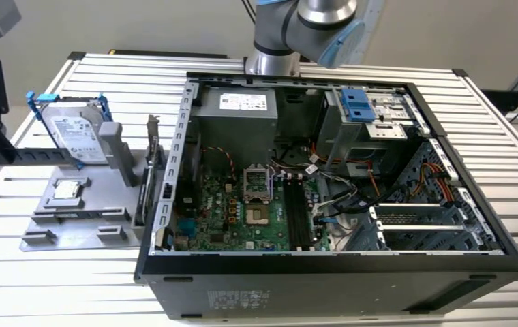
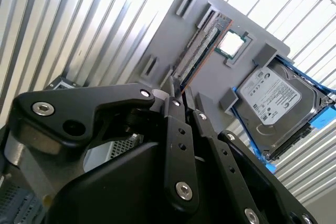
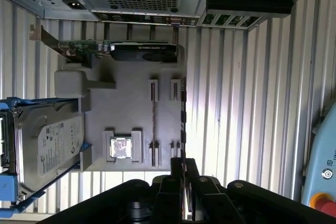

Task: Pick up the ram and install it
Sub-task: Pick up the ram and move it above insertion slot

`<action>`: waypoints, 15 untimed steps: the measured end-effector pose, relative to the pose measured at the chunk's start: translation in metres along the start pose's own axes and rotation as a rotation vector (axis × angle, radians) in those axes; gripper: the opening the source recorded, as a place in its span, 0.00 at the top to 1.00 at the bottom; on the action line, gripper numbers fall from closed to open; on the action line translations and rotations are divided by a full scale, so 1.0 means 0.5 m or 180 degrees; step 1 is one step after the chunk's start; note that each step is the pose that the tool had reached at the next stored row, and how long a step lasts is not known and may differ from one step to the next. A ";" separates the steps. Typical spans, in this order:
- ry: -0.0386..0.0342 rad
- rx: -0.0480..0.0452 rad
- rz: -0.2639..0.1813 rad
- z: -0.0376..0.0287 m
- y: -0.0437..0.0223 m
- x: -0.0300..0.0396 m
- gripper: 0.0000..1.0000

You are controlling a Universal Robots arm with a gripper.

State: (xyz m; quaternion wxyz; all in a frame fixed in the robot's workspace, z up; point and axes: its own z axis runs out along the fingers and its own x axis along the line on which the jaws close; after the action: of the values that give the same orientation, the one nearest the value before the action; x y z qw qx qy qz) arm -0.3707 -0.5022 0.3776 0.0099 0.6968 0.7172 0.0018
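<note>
Gripper (image 2: 181, 90) above grey tray's (image 3: 131, 108) near edge, jaws closed on a ram stick, another (image 2: 202, 45) standing edgewise in tray slot, processor (image 3: 119, 147) just beside it, hard drive (image 3: 50, 145) beyond, graphics card (image 3: 142, 51) at far end, open computer case (image 1: 332, 262) on the exterior view's right.

Stands at the far edge of the scene in the exterior view with the arm (image 1: 318, 24) bent over, a grey joint with a pale blue cap above a silver link. Carries the gripper (image 2: 179, 90), black and bulky in both wrist views, with two slim fingers (image 2: 176, 129) lying side by side and pointing away from the wrist. Has the fingertips drawn close together, only a thin slit between them, gripping a ram stick.
</note>
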 end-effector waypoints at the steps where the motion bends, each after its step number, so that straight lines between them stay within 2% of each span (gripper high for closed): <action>1: 0.0000 0.0000 0.0001 -0.003 0.000 0.000 1.00; 8: 0.0000 0.0000 0.0007 -0.022 0.000 0.000 1.00; 15: 0.0000 0.0000 0.0008 -0.028 0.001 0.000 1.00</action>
State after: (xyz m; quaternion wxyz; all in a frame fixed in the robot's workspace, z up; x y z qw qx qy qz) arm -0.3706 -0.5021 0.3917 0.0099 0.6977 0.7163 0.0019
